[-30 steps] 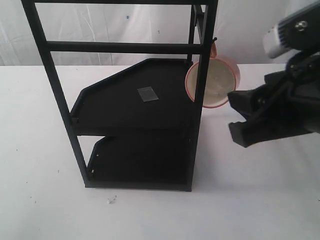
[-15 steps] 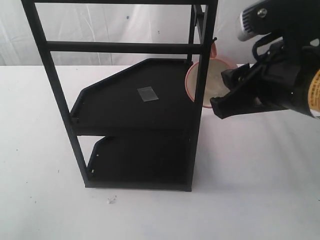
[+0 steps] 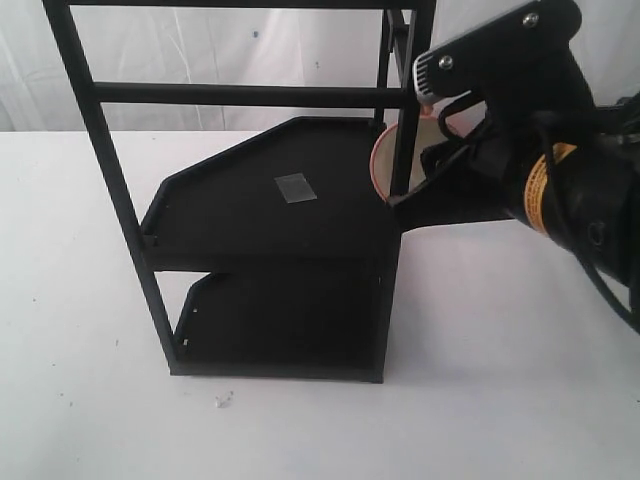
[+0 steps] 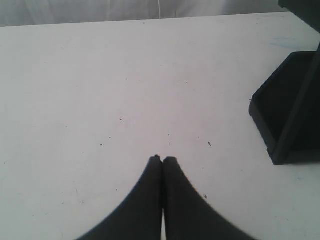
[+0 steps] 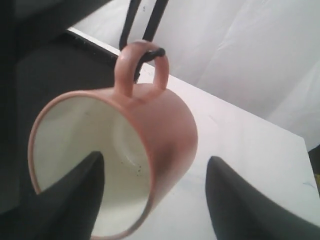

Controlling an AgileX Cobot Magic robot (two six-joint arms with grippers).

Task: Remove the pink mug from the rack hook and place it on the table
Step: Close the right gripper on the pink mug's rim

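While pink mug (image 5: 155, 125) hangs, right gripper (image 5: 155, 158) straddles wall (jaws apart).

The exterior view looks down at an angle on the rack (image 3: 230, 220) and table (image 3: 80, 300) from middling range. The left wrist view faces low across the table, catching a rack corner. The right wrist view sits close on the pink mug (image 5: 170, 125), which the exterior view shares.

The white table (image 3: 90, 300) carries the black rack (image 3: 270, 250), standing upright, with a small pale scrap (image 3: 223, 401) near its front edge and a few dark specks (image 4: 209, 144).
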